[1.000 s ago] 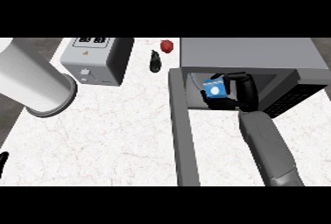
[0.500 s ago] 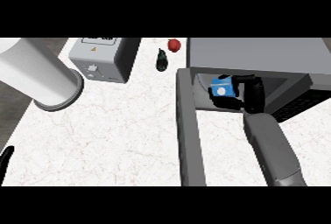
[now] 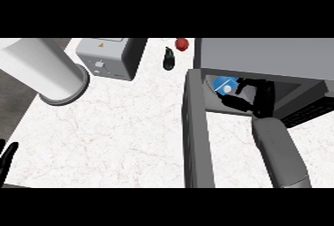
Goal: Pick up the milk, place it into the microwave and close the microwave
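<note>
At about 2 o'clock a boxy grey microwave (image 3: 261,55) with a smooth, flat top stands open on the white marbled surface (image 3: 117,132). Its door (image 3: 198,141), a long plain grey slab, swings out towards 5 o'clock. Just inside the dark cavity sits the small blue-and-white milk carton (image 3: 224,83), near the opening's left side.

The black right hand (image 3: 257,95) reaches into the cavity from a rounded matte grey forearm (image 3: 280,150) that comes up from 5 o'clock. Its fingers are open just to the carton's right, having let go of it.

At 8 o'clock, at the view's edge, the left hand (image 3: 6,161) rests with straight fingers pointing up, holding nothing.

At 10 o'clock lies a large smooth white cylinder (image 3: 39,66) with a grey-rimmed end. Beside it, at 11 o'clock, is a squarish grey metal box (image 3: 108,55) with small knobs on its face. At 12 o'clock are a dark bottle-shaped thing (image 3: 169,59) and, just beyond it, a small red rounded thing (image 3: 182,43), close together.
</note>
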{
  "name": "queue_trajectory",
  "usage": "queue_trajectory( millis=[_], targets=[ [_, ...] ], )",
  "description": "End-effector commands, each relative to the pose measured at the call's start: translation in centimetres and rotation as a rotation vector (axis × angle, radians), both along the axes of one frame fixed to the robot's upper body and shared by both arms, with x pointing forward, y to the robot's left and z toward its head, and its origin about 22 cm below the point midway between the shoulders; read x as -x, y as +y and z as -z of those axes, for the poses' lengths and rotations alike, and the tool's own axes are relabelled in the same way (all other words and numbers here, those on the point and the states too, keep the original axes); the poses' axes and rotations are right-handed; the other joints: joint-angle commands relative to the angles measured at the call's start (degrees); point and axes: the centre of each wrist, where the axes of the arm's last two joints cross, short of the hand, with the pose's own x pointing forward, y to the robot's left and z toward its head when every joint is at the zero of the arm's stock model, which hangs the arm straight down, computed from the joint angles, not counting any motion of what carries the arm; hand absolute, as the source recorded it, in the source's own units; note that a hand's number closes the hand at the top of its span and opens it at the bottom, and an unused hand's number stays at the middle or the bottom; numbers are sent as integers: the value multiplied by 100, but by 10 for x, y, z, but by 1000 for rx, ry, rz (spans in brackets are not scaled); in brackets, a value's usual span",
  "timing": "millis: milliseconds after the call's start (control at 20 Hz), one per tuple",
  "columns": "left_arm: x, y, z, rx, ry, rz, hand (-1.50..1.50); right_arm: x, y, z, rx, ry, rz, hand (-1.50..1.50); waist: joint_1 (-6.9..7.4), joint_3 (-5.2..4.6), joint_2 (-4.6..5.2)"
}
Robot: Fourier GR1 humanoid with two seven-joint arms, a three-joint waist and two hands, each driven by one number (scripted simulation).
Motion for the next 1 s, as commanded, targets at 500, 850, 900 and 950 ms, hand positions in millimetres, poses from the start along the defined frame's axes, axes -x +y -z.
queue_trajectory(
  millis=[500, 850, 900, 950],
  targets=[
    [-20, -14, -2, -44, -2, 67, -150, -67, 30, -52, -91, 390, 142, -150, 443, 8, 406],
    [-28, -21, -2, -52, 0, 72, -150, -83, 36, -75, -119, 487, 60, -150, 308, 20, 361],
    [-27, -19, 1, -49, -9, 70, -150, -83, 48, -73, -143, 505, 86, -150, 408, 12, 368],
    [-29, -22, -2, -48, -15, 72, -150, -83, 41, -72, -113, 505, 81, -150, 392, 20, 404]
  ],
)
